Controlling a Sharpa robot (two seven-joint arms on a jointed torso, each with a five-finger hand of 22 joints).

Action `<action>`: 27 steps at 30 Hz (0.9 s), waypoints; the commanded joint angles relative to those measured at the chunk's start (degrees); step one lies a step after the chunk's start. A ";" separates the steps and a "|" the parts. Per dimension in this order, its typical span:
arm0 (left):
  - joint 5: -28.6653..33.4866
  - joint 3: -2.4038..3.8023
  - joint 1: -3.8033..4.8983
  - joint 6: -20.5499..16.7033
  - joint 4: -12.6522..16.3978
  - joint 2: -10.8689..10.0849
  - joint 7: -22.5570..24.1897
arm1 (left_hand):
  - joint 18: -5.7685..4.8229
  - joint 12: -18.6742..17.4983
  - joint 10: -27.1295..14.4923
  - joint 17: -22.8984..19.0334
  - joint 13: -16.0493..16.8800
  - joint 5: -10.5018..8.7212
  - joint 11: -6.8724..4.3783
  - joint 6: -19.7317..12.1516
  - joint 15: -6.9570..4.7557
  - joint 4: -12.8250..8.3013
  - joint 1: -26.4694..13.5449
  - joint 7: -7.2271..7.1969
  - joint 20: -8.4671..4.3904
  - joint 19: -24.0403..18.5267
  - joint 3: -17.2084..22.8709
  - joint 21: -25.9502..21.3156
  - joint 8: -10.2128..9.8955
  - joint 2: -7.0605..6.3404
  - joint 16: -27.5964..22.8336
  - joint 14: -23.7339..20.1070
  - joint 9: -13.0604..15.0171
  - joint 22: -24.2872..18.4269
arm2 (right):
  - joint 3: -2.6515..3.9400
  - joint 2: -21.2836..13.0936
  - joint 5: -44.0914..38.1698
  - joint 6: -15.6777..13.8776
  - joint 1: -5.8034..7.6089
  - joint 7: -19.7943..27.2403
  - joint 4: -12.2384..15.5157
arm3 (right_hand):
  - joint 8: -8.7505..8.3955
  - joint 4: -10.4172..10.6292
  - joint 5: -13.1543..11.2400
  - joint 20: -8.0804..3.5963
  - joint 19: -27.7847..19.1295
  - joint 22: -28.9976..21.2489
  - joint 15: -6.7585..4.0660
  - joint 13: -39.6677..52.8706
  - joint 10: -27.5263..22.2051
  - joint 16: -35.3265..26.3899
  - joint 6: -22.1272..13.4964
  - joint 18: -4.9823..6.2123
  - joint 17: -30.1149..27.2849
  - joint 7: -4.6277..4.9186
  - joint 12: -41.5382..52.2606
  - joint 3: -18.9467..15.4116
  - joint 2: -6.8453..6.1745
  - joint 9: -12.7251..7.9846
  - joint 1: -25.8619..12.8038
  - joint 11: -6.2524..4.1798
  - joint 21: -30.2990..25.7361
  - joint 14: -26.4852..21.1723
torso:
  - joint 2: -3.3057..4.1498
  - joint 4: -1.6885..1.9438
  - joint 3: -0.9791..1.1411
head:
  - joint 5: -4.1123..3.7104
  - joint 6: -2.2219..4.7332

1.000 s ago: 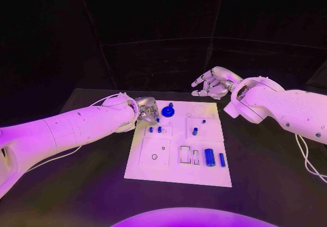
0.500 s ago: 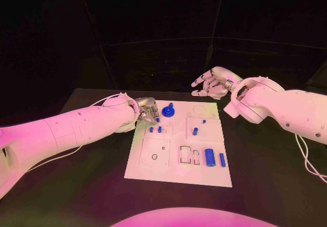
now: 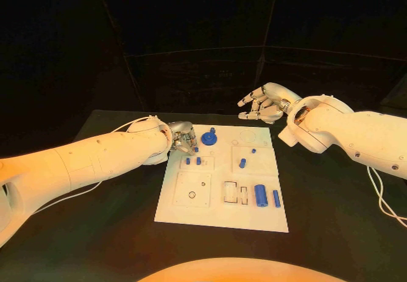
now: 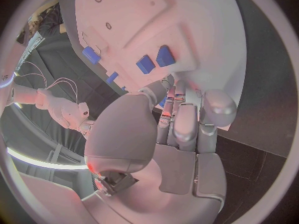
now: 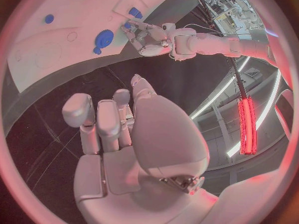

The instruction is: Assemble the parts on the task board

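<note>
- Left hand (image 3: 182, 139) sits at the far-left corner of the task board (image 3: 222, 218), fingers curled down together over a small blue part (image 3: 195, 149); whether they actually clamp it I cannot tell, since the left wrist view shows only a sliver of blue behind the fingertips (image 4: 176, 98).
- Just beside that hand lie two short blue pegs (image 3: 193, 160), and slightly further along the board's far edge lies a round blue disc (image 3: 209, 138).
- Mid-board there are a tilted blue pin (image 3: 243, 163) and a small blue stud (image 3: 253, 151); nearer the robot, a fat blue cylinder (image 3: 260, 195) and a slimmer blue rod (image 3: 276, 198) lie side by side (both loose, by the look of them).
- Right hand (image 3: 268, 103) hovers beyond the board's far edge, holding nothing, fingers loosely curled and apart.
- Risk, as I judge it: the left fingers crowd the disc and pegs, so a sideways drag could knock them out of place, and a weak pinch could drop the small part off the board's edge.
</note>
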 commanded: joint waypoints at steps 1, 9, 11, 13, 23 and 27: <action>-0.18 0.01 0.00 -0.18 0.15 -0.34 -0.97 | -0.71 -0.33 -0.21 -0.09 -0.09 -0.11 0.33 -0.52 0.59 -0.07 -0.46 0.12 0.20 -0.27 -0.46 -0.01 -0.32 -0.33 0.37 0.16 -0.06 0.04 | 0.03 -0.11 -0.63 0.63 0.11 -1.05 -0.15 | 0.50 0.28 0.16 -0.03 -0.72 -0.99 -0.22 -5.51 -2.83 -1.17 -0.35 0.93 -0.92 0.02 -5.76 0.76 0.25 -0.03 0.67 -0.11 -0.89 -0.14 | -0.03 0.02 -0.03 | -0.06 -0.04; -0.18 0.06 0.01 -2.60 1.21 -1.98 -0.29 | -0.70 -0.56 -0.37 -0.26 0.03 -0.11 0.67 -2.23 0.91 -0.35 -0.16 0.54 0.51 -0.28 -0.41 -0.02 -1.41 -0.43 0.48 0.12 -0.08 0.11 | 0.01 -0.59 -7.92 3.81 0.07 -2.94 -1.00 | 1.64 0.75 -0.78 -0.18 -1.81 -3.85 -0.11 -17.87 -3.48 -7.08 2.47 1.46 -6.61 0.13 -19.17 3.70 -1.19 -0.02 2.93 0.06 -3.38 -0.91 | -0.05 0.05 -0.01 | -0.17 0.07; 0.07 0.11 0.04 -3.96 1.70 -2.67 0.29 | -0.68 -0.56 -0.33 -0.25 0.05 -0.11 0.62 -2.41 0.90 -0.43 -0.01 0.45 0.54 -0.28 -0.32 -0.03 -1.50 -0.34 0.52 0.12 -0.06 0.11 | -0.01 -0.90 -11.02 4.85 -0.08 -3.36 -1.12 | 2.05 0.50 -0.89 -0.16 -1.51 -3.61 -0.27 -20.14 -4.31 -7.46 4.16 1.38 -6.95 -0.05 -21.82 4.69 -1.21 0.10 3.83 0.05 -3.28 -0.76 | -0.08 0.07 -0.02 | -0.24 0.12; 0.92 0.32 0.11 -5.57 2.18 -3.42 1.03 | -0.65 -0.57 -0.32 -0.35 0.06 -0.10 0.56 -2.45 0.88 -0.53 0.21 0.37 0.55 -0.30 -0.16 -0.08 -1.51 -0.18 0.50 0.10 -0.02 0.07 | -0.01 -1.24 -14.32 5.62 -0.36 -3.70 -1.13 | 2.07 0.25 -1.27 -0.19 -1.11 -3.18 -0.28 -22.17 -4.02 -7.50 5.26 1.29 -6.92 -0.14 -23.85 5.57 -1.43 0.07 4.52 0.05 -3.01 -0.56 | -0.11 0.03 -0.02 | -0.28 0.25; 22.63 2.08 0.29 -15.19 5.53 -8.39 12.18 | 0.30 -0.50 0.00 -2.36 0.20 -0.08 0.51 -0.74 0.88 -0.21 0.00 0.34 0.65 -1.83 0.44 -4.20 -0.48 0.79 -0.35 -0.48 0.46 -4.21 | -0.04 -2.73 -28.59 5.04 -3.22 -4.32 -0.08 | 0.52 -0.01 -2.14 -0.06 0.62 -0.68 -0.07 -30.35 -2.97 -6.04 8.30 0.78 -5.11 -0.41 -31.40 8.86 -2.97 -0.21 5.00 0.36 -1.38 0.38 | -0.06 -0.02 0.04 | -1.49 1.13; 41.90 2.18 0.30 -15.74 7.16 -10.14 23.24 | 1.62 -0.69 -0.55 -9.23 0.16 -0.08 0.62 -0.46 1.05 0.50 -1.12 0.31 0.86 -5.06 0.29 -11.07 -0.21 1.04 -4.07 -3.10 0.45 -10.88 | -0.04 -3.02 -32.35 4.53 -4.67 -4.44 0.35 | -0.23 -0.14 -2.54 0.04 1.30 0.49 0.06 -32.76 -2.79 -4.95 8.80 0.56 -4.03 -0.41 -33.36 9.93 -3.53 -0.24 4.84 0.49 -0.51 0.70 | 0.04 -0.06 -0.05 | -2.39 1.32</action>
